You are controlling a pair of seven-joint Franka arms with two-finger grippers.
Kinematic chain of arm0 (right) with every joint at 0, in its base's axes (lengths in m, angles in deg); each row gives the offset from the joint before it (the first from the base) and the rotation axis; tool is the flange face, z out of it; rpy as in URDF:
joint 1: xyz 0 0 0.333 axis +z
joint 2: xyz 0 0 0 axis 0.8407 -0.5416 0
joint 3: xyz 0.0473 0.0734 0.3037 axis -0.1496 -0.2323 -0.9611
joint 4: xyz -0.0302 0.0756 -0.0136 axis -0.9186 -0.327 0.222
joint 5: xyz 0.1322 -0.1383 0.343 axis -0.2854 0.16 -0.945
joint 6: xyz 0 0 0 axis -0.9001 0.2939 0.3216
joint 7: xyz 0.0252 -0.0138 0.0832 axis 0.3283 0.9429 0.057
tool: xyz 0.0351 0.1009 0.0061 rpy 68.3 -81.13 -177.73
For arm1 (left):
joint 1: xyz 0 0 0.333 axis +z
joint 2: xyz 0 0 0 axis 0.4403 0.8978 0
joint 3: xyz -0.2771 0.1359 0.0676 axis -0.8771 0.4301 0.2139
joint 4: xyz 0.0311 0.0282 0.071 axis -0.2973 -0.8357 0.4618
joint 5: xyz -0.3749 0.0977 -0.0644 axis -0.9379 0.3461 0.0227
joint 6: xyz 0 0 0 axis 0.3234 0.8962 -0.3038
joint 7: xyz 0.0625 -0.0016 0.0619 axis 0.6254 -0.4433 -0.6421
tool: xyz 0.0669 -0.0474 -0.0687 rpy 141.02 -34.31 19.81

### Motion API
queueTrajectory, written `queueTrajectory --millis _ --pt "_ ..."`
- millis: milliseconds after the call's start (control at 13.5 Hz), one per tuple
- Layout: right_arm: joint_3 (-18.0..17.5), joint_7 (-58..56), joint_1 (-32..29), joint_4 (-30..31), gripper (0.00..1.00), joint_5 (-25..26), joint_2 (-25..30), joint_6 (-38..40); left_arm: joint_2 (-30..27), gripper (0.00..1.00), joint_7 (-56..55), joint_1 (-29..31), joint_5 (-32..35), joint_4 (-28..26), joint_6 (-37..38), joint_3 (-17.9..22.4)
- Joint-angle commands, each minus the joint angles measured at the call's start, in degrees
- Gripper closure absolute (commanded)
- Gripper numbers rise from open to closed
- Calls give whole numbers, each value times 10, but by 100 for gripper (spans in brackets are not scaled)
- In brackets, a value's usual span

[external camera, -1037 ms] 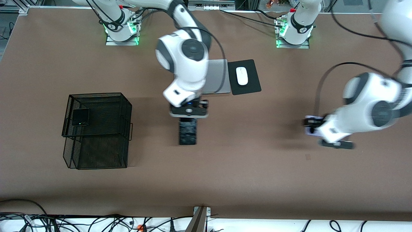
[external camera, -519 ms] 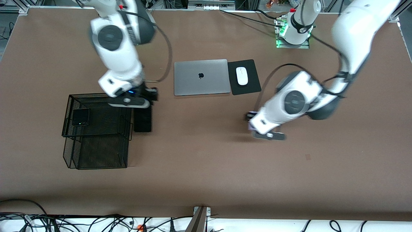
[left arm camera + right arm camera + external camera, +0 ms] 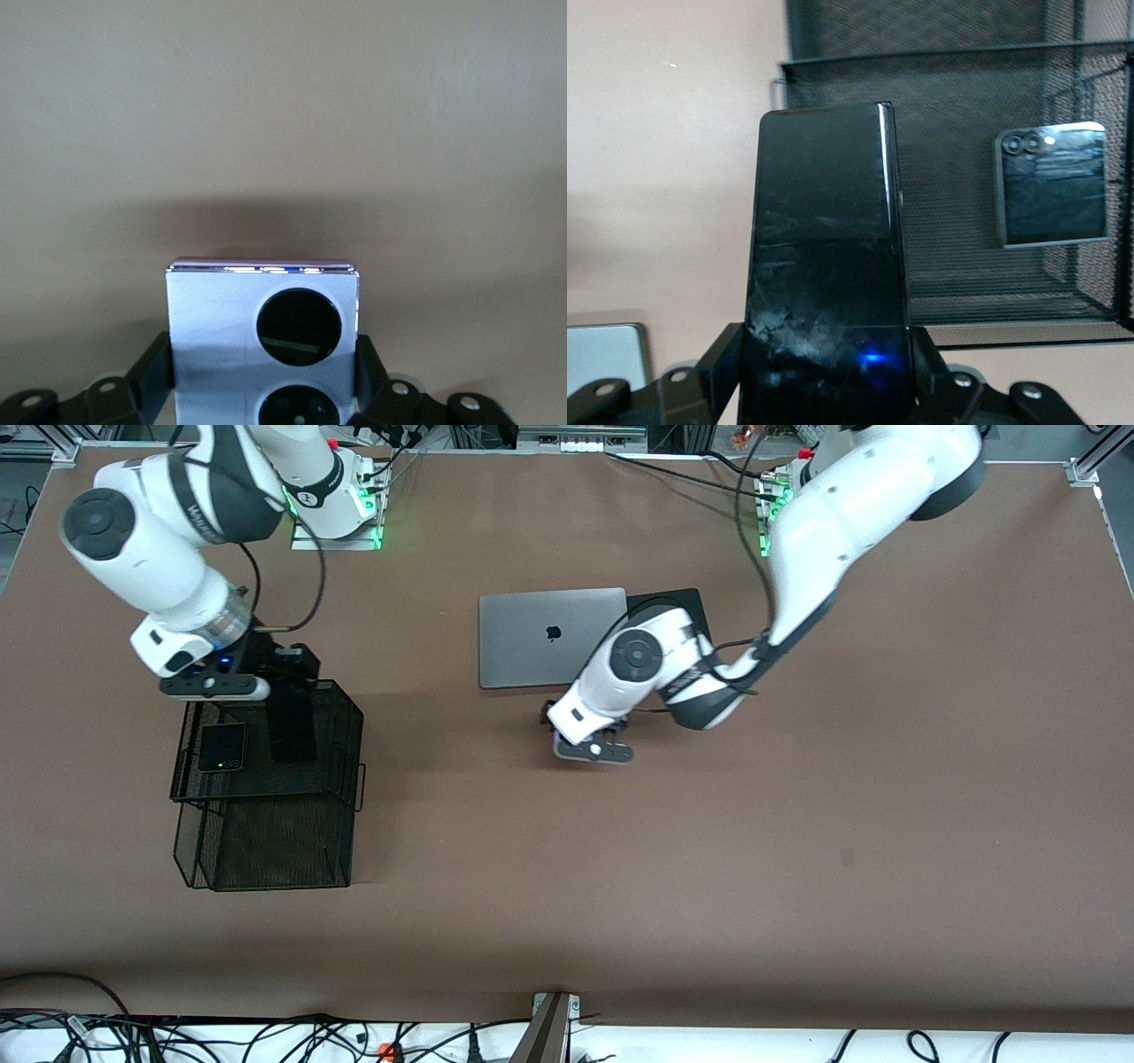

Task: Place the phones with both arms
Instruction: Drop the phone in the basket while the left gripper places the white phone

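Observation:
My right gripper (image 3: 291,669) is shut on the long thin black phone (image 3: 292,724), holding it over the upper tier of the black mesh basket (image 3: 275,841). In the right wrist view, that phone (image 3: 824,248) sticks out flat between the fingers of the right gripper (image 3: 824,372). The small black folded phone (image 3: 221,747) lies in the upper tier (image 3: 1052,184). My left gripper (image 3: 580,737) hangs over the bare table beside the laptop's front edge. It is shut on the lavender phone (image 3: 262,328), whose two black circles show at the left gripper (image 3: 262,376).
A closed grey laptop (image 3: 540,638) lies mid-table toward the arms' bases. A black mouse pad (image 3: 682,598) beside it is mostly covered by my left arm. The basket's lower tier sticks out toward the front camera.
Both arms swung toward the right arm's end of the table. The long phone went from by the laptop to over the basket. The lavender phone came from the left arm's end to beside the laptop.

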Motion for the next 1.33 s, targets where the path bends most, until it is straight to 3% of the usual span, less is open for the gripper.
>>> queueTrajectory --millis 0,222,296,370,667,963,1037,1185,1259 --pt "23 -14 9 23 100 9 -2 -35 15 60 -21 -63 -7 39 -11 55" --pt "25 -13 8 24 100 6 -29 -43 37 59 -26 -75 -8 69 -11 63" --pt "25 -13 7 23 100 4 -43 -51 36 35 -26 -74 -8 69 -11 63" --pt "26 -13 7 24 100 1 -58 -60 34 0 -23 -75 -3 69 -11 63" --pt "26 -13 3 24 100 -9 -86 -90 -7 0 -25 -56 -4 59 12 62" --pt "25 -14 3 25 100 -75 -123 -122 -73 0 -16 -10 -6 65 159 44" --pt "25 -14 3 25 70 -92 -131 -122 -91 0 -15 7 -6 67 201 33" --pt "25 -17 3 25 39 -104 -139 -123 -131 0 0 42 -5 67 275 22" --pt "25 -18 3 25 30 -104 -139 -122 -152 0 31 52 -6 68 305 22"
